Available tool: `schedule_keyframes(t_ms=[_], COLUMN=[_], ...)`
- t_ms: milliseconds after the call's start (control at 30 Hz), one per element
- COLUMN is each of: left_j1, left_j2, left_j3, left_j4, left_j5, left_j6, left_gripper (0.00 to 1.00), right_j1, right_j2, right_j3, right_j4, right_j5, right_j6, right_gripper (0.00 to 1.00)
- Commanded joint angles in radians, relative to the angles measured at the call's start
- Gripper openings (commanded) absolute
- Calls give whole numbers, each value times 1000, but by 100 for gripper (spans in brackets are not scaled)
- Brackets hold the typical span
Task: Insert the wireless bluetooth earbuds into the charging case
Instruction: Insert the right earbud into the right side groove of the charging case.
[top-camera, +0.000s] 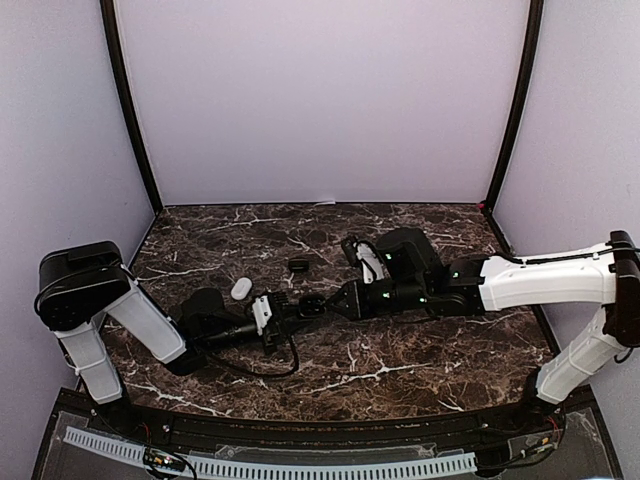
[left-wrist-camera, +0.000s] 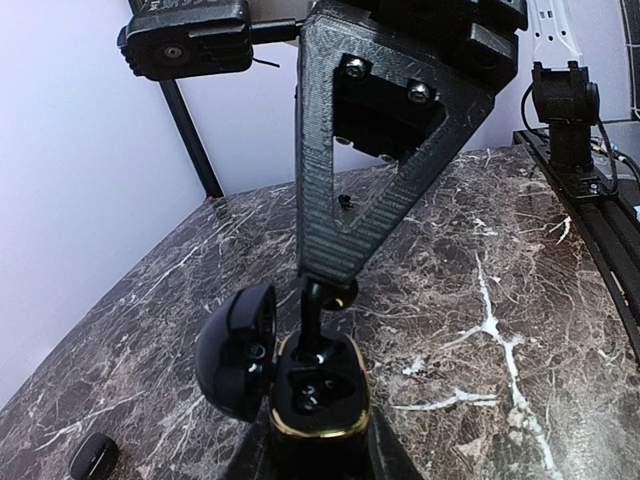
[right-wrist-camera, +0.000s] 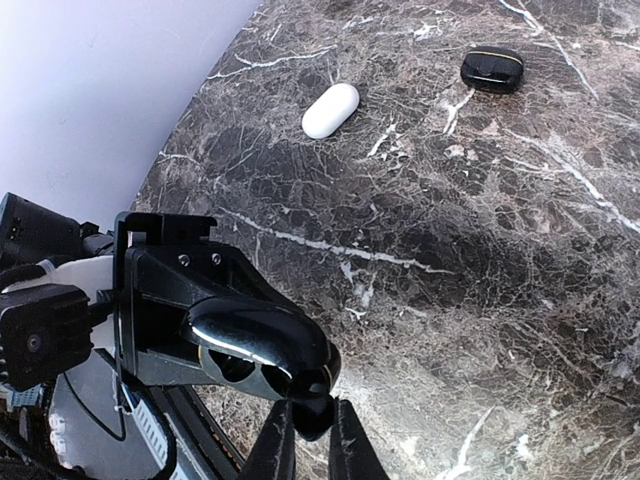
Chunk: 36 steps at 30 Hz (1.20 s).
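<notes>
Your left gripper (top-camera: 300, 307) is holding the open charging case (top-camera: 313, 303), your right gripper (top-camera: 332, 300) holding an earbud (left-wrist-camera: 313, 320) at its top; on the table (top-camera: 400, 370) a closed case (top-camera: 298, 265) is lying just behind, a second closed case (top-camera: 240, 288) further left

A black earbud (left-wrist-camera: 318, 322) hangs upright from the right pincer (right-wrist-camera: 312, 415), dipping into the open, gold-rimmed black charging case (left-wrist-camera: 310, 430), which the left pincer (left-wrist-camera: 318, 452) clamps.

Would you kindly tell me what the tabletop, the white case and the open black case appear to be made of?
Tabletop: dark polished marble or a marble-look laminate, white veining. White case: smooth satin plastic, probably. Open black case: glossy plastic, mirror-like highlights, gold metallic-looking rim.
</notes>
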<state>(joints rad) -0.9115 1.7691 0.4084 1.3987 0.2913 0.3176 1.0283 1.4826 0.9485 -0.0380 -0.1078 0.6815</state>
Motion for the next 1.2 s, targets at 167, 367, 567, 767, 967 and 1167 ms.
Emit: schedule_keyframes(t_ms=[167, 367, 567, 767, 967, 1167], left_j1=[5, 5, 5, 5, 5, 5], left_j2=[-8, -10, -4, 1, 3, 5], left_j3=[-1, 22, 38, 49, 48, 48], left_j4=[35, -11, -34, -47, -52, -39], left_j5=[15, 18, 20, 15, 8, 15], left_j6=[14, 26, 33, 35, 39, 23], left_gripper=[8, 8, 8, 8, 8, 8], right_j1=[-5, -5, -5, -5, -5, -5], right_j2=[15, 36, 46, 57, 64, 72], right_j3=[14, 24, 29, 32, 46, 47], right_j4=[-8, -10, -5, -6, -16, -15], right_j5=[36, 22, 1, -23, -65, -110], right_j6=[-13, -14, -21, -29, -42, -56], right_gripper=[13, 15, 13, 12, 18, 23])
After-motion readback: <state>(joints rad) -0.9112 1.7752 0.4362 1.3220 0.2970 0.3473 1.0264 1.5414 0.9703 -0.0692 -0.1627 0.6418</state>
